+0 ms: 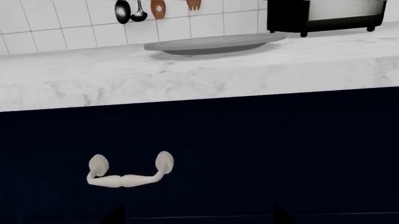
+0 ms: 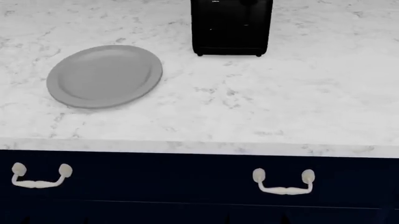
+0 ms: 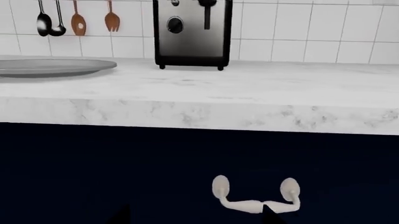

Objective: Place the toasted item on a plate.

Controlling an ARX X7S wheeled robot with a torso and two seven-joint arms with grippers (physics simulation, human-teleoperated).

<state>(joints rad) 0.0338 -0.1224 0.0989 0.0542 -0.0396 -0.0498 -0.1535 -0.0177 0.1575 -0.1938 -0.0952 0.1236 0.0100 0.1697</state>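
The plate (image 2: 104,76) looks matt grey and smooth, like unglazed ceramic or plastic, with no shine on its rim. It lies on a countertop (image 2: 262,107) of white marble-like stone with faint grey veins and a soft, honed finish. The toaster (image 3: 192,33), behind the plate, has a brushed-metal front with a dull sheen and black, satin side panels. Below the countertop, the cabinet front (image 3: 124,163) is dark navy and matt. Its handles (image 2: 283,182) are smooth, off-white and slightly glossy. Behind the toaster, white wall tiles (image 3: 299,28) look glazed; a hanging spoon and fork look wooden, two ladles (image 3: 48,21) shiny black.
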